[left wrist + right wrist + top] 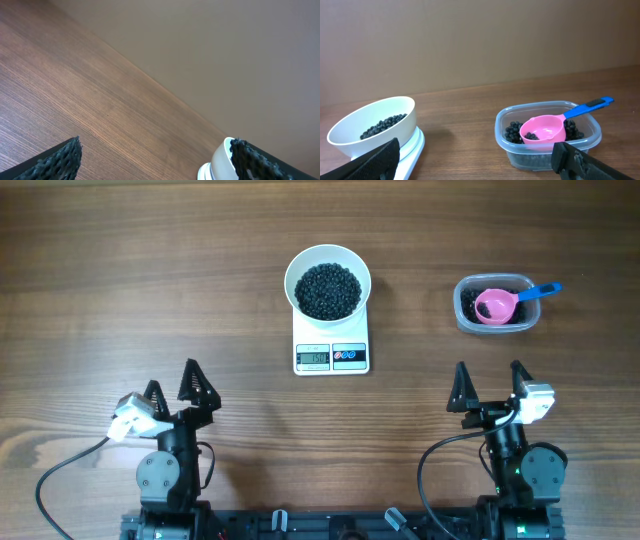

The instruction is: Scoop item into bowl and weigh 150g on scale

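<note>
While the left gripper (172, 380) and right gripper (489, 370) were held wide open and empty at the near edge, the bowl (292, 280) of black beads (328, 290) was seated on the scale (331, 336) mid-table. If the bowl were bumped by a reaching arm, the reading could be disturbed and beads spilled.

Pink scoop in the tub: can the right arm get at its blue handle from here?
Probably yes. The right gripper is open and empty, with only bare table between it and the tub. The scoop has its blue handle sticking out over the tub's rim, nothing on it.
</note>
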Available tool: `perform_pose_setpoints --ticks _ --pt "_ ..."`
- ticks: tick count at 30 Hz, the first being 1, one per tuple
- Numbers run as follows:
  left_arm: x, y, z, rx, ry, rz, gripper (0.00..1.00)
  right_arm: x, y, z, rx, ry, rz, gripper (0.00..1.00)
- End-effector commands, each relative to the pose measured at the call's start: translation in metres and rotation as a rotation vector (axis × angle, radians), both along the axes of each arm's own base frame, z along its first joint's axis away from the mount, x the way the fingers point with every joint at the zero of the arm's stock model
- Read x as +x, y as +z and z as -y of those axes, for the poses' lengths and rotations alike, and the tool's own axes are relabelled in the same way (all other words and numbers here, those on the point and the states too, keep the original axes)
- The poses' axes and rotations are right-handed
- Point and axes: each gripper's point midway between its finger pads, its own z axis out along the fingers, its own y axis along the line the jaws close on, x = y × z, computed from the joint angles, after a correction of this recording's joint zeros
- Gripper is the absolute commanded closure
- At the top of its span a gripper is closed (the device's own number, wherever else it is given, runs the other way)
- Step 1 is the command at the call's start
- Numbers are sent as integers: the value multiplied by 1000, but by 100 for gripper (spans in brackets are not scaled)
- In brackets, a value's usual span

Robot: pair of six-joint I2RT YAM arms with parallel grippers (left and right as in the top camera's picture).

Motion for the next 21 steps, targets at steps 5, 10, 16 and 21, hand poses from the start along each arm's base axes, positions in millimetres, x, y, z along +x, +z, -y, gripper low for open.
perform_pose_setpoints --ticks 5,10,16,21 --pt "-1 1 -4 -9 22 8 0 0 3 2 7 -12 11 0" --pt "-1 1 -4 -9 22 8 0 0 3 2 7 -12 11 0" --pt "-1 1 -4 -9 22 8 0 0 3 2 7 -12 11 0" --pt "-1 0 -5 20 29 2 0 0 3 2 7 -12 11 0"
